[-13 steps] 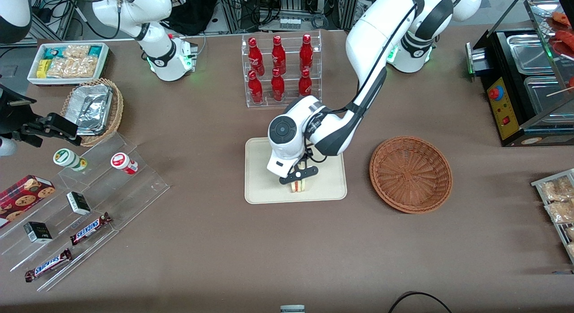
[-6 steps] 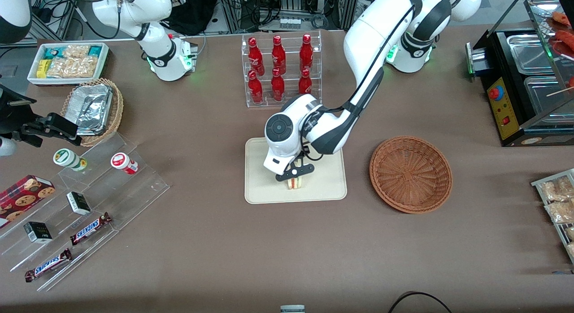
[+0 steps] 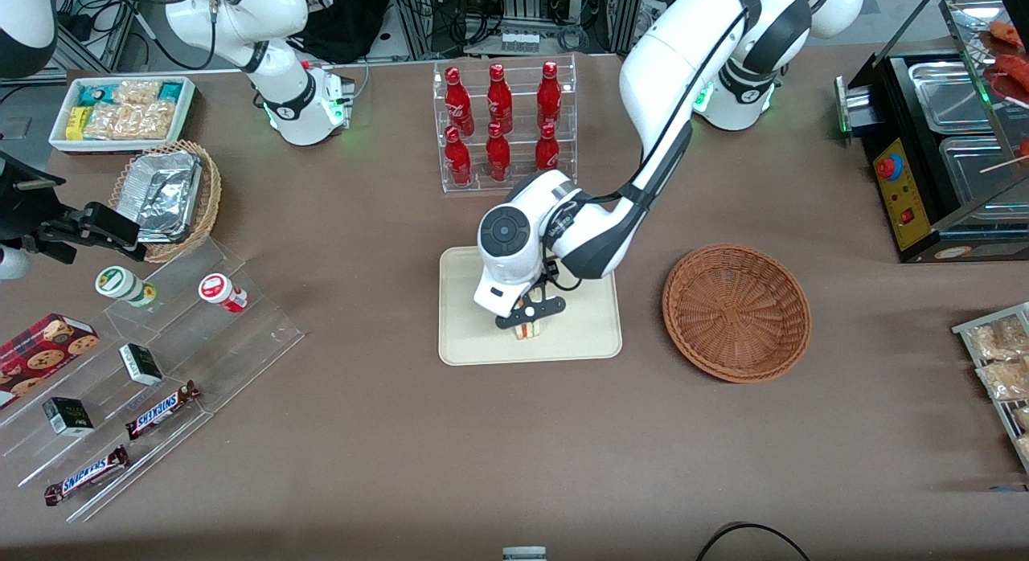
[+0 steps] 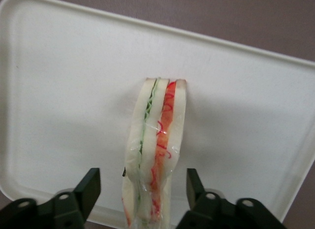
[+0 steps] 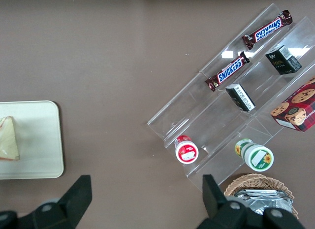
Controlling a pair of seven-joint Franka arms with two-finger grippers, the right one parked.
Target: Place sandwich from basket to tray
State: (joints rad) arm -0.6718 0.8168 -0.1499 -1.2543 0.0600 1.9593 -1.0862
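- Left wrist view: one small triangular sandwich of pale white bread with green and red-orange filling layers (image 4: pixel 156 150) stands on its edge on the one flat cream-beige rectangular tray with rounded corners and a low rim (image 4: pixel 64 91); it appears to be wrapped in clear film.
- The left arm's black two-finger gripper (image 4: pixel 142 189) straddles the sandwich; its two fingers (image 4: pixel 88 187) stand apart, one on each flank of the wedge, with a gap showing on both sides, so neither finger touches the bread.
- In the front view the gripper (image 3: pixel 530 313) hangs directly above the sandwich (image 3: pixel 528 330), which sits at about the middle of the tray (image 3: pixel 466 336).
- One round, shallow, reddish-brown woven wicker basket (image 3: pixel 735 312) lies beside the tray toward the working arm's end of the table, apart from it, with nothing in it.
- Six red bottles (image 3: pixel 498 103) stand in one clear acrylic rack (image 3: pixel 438 127), farther from the front camera than the tray.
- Toward the parked arm's end: one lighter tan wicker basket with foil containers (image 3: pixel 165 195); one white bin of snack packets (image 3: pixel 120 111); one clear stepped display (image 3: pixel 241 336) carrying two Snickers bars (image 3: pixel 161 410), two small dark boxes (image 3: pixel 141 363), two lidded cups (image 3: pixel 221 292) and one red cookie box (image 3: pixel 40 348).
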